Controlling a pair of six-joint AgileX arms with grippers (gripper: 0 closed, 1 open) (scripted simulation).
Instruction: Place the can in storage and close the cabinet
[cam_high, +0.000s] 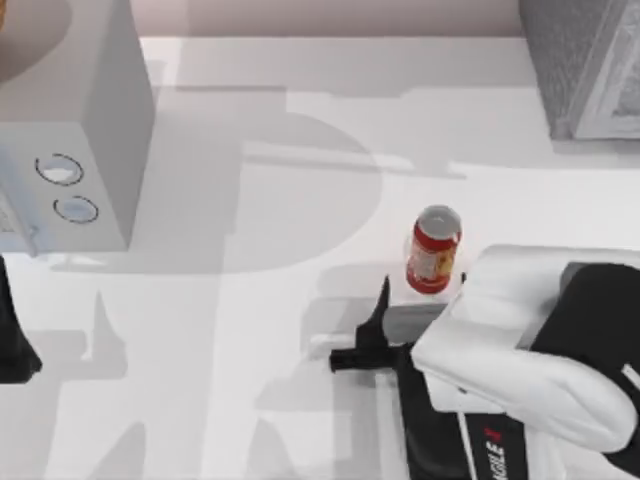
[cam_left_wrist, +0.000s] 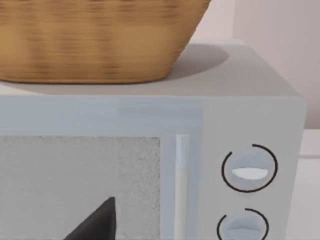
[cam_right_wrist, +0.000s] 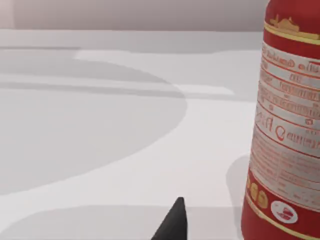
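The small upright cylindrical can (cam_high: 434, 250) with a red and orange-yellow label and a plain silver-grey round top stands on the white table (cam_high: 250, 360), right of centre in the top view, at about four o'clock from the table's middle, free of any grip. My right gripper (cam_high: 385, 325) sits just beside it, at roughly seven o'clock from the can; its dark fingers (cam_high: 380, 305) reach toward the can's base, but whether they are spread or pressed together I cannot tell, and nothing is pinched between them. In the right wrist view the can's label looms close and off to one side of the dark fingertip (cam_right_wrist: 172, 222), so the gripper seems not centred on it. The main risk, as I judge it, lies there: closing from this offset could catch the rounded wall with one finger alone, tipping the can or rolling it across the smooth table. My left gripper (cam_left_wrist: 97, 222) hovers at the table's left edge, near nine o'clock, facing the pale grey box-shaped appliance (cam_high: 90, 150) with two round dials (cam_left_wrist: 249, 168), on which a woven wicker basket (cam_left_wrist: 95, 40) rests; its finger state I cannot tell. A grey speckled cabinet-like block (cam_high: 580, 60) stands at one o'clock.
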